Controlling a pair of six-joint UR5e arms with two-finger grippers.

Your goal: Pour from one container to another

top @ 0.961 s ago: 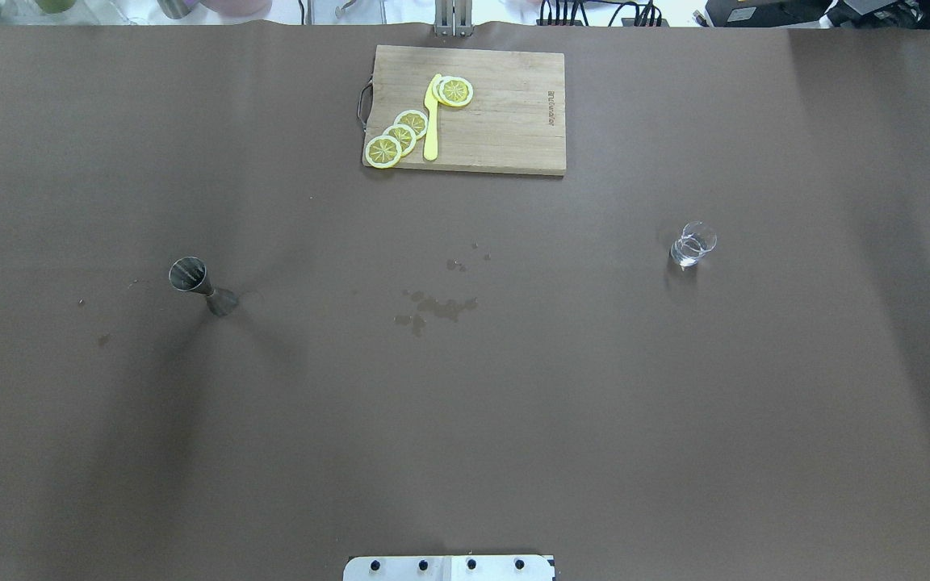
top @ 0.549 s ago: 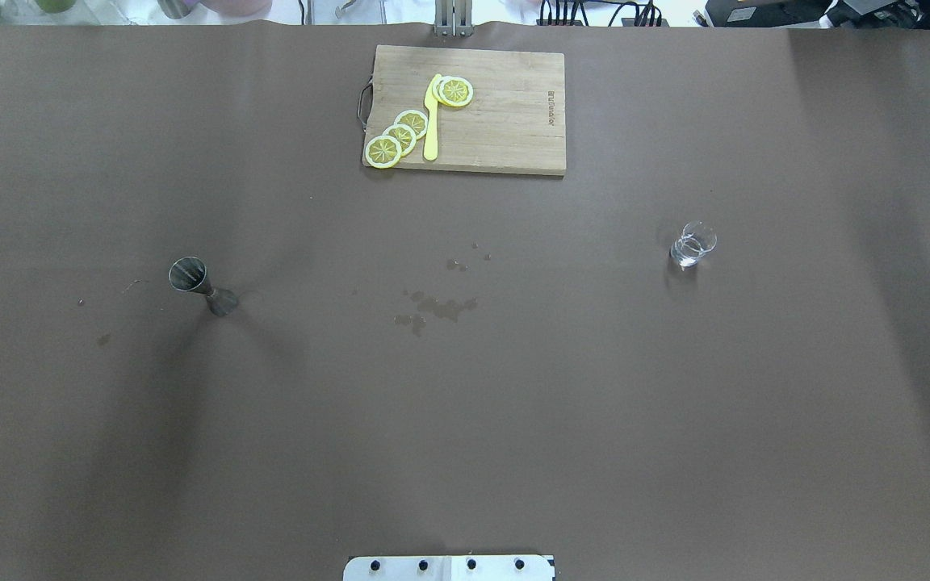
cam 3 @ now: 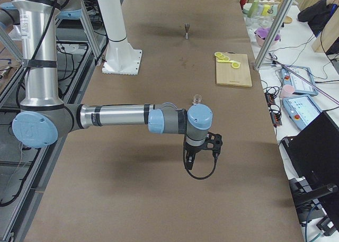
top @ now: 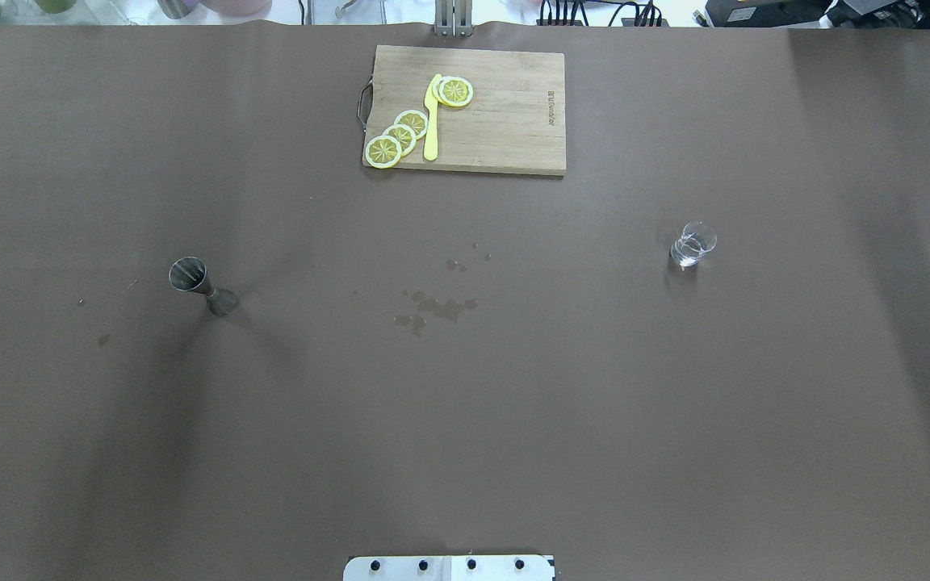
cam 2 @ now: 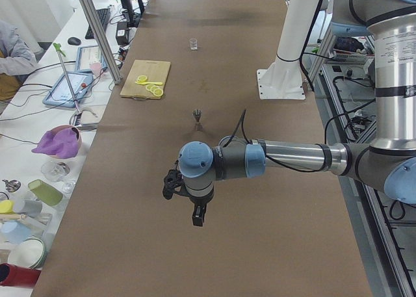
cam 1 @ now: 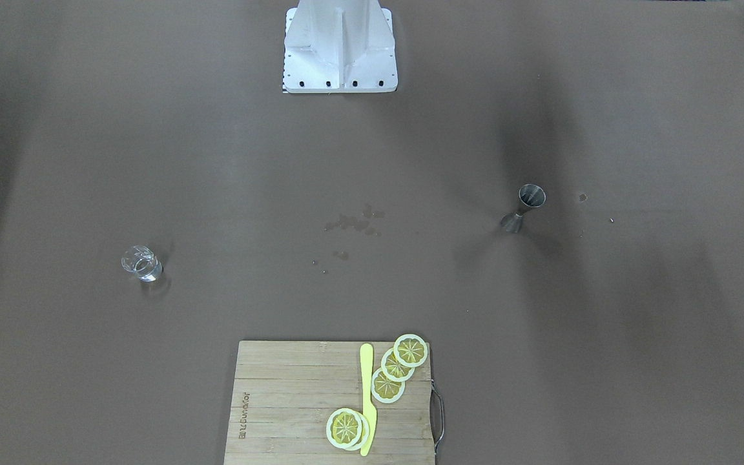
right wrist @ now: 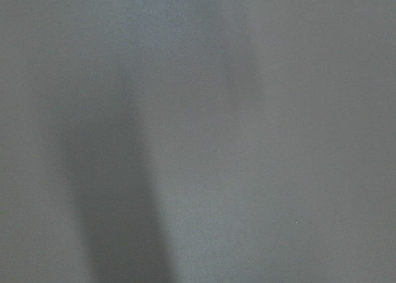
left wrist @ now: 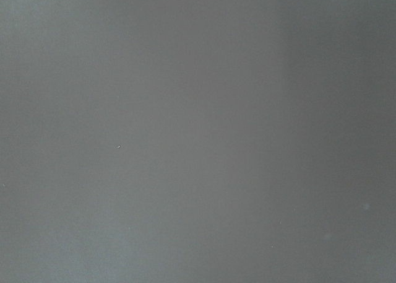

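Observation:
A steel jigger (top: 190, 279) stands upright on the brown cloth at the table's left, also in the front view as the jigger (cam 1: 526, 205). A small clear glass (top: 693, 244) holding a little clear liquid stands at the right, the glass (cam 1: 141, 263). Neither gripper appears overhead. My left gripper (cam 2: 197, 218) hangs over bare cloth well short of the jigger (cam 2: 198, 117). My right gripper (cam 3: 188, 162) hangs well to the right of the glass (cam 3: 197, 99). I cannot tell whether either is open or shut. Both wrist views show only bare cloth.
A wooden cutting board (top: 505, 121) with several lemon slices (top: 400, 135) and a yellow knife (top: 431, 121) lies at the far middle. Wet stains (top: 437, 307) mark the centre. The robot base (cam 1: 340, 48) stands at the near edge. Cups and tablets crowd the bench (cam 2: 52, 147).
The jigger, glass and board have not moved. Only the soft arm shadows on the cloth have shifted slightly.

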